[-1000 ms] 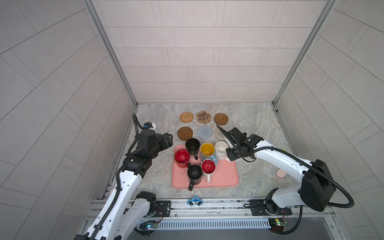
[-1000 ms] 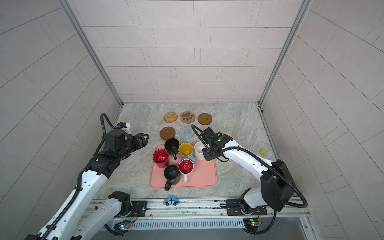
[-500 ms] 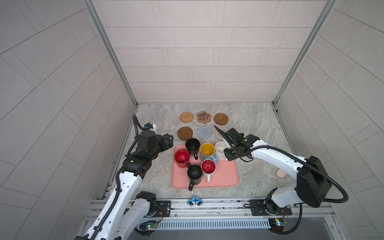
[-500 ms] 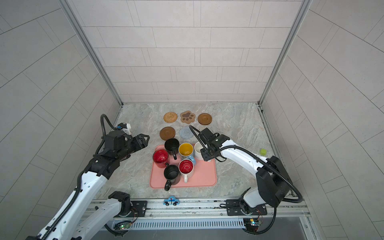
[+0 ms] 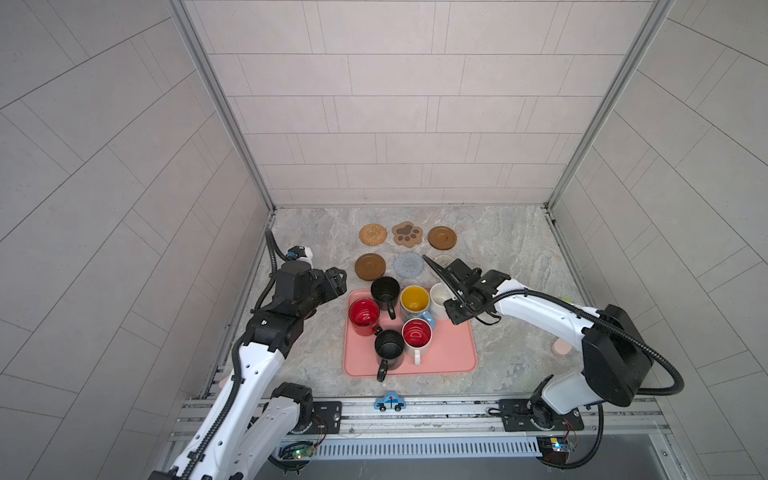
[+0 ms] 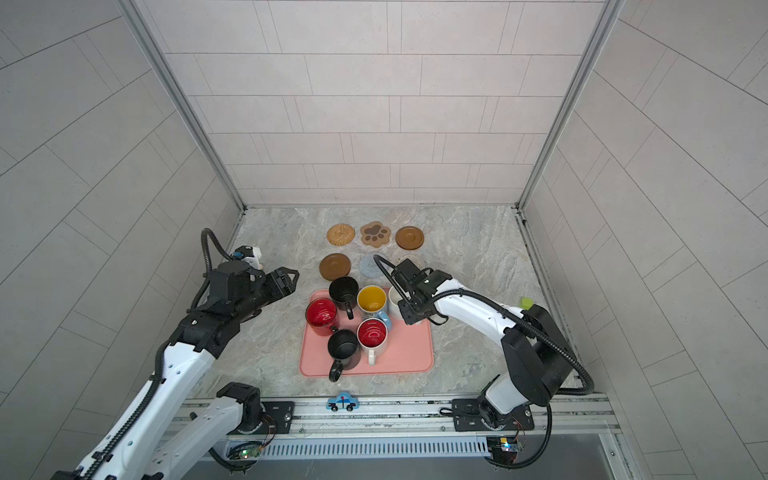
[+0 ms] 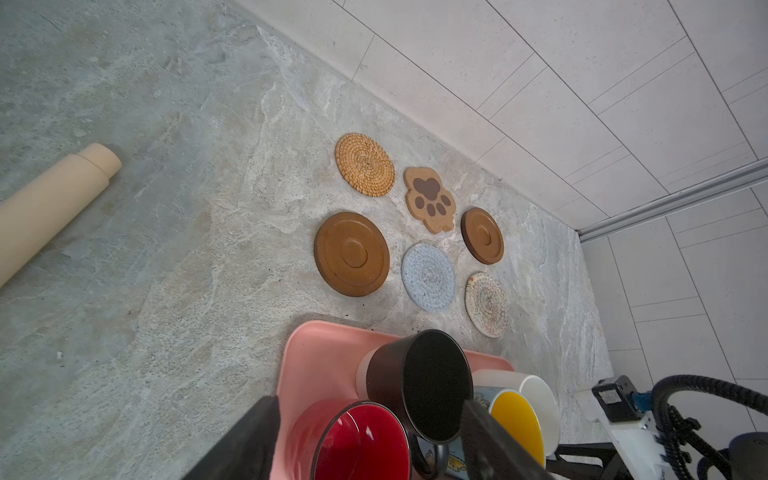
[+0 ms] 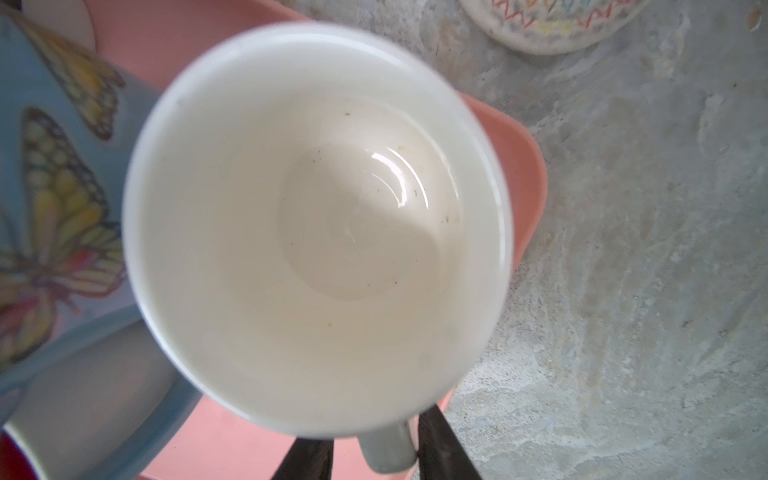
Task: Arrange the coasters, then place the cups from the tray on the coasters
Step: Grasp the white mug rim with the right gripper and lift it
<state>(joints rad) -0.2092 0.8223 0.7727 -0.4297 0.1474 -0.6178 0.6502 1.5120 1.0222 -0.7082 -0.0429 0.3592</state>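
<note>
Six coasters lie in two rows behind the tray [image 5: 453, 353]: rattan [image 5: 372, 234], paw [image 5: 407, 234], brown [image 5: 442, 237], brown [image 5: 370, 266], grey-blue [image 5: 408, 264] and cream crochet [image 5: 441, 260], which my right arm partly hides. The cups all stand on the tray: red [image 5: 364, 316], black [image 5: 385, 291], blue with yellow inside [image 5: 414, 301], cream-white [image 5: 438, 294], white with red inside [image 5: 416, 334] and black [image 5: 389, 349]. My right gripper [image 8: 376, 453] straddles the cream-white cup's handle [image 8: 388, 451], with a slim gap on one side. My left gripper [image 5: 338, 279] hangs open beside the tray's far left corner, holding nothing.
A cream cylinder [image 7: 50, 199] lies on the floor left of the coasters. A blue toy car [image 5: 390, 402] sits on the front rail. A pink puck [image 5: 561, 347] and a small green piece [image 6: 527, 302] lie by the right wall. The cell walls are close on three sides.
My right gripper has slid left, up to the cream-white cup's handle; the cup has barely moved. My left gripper has barely moved.
</note>
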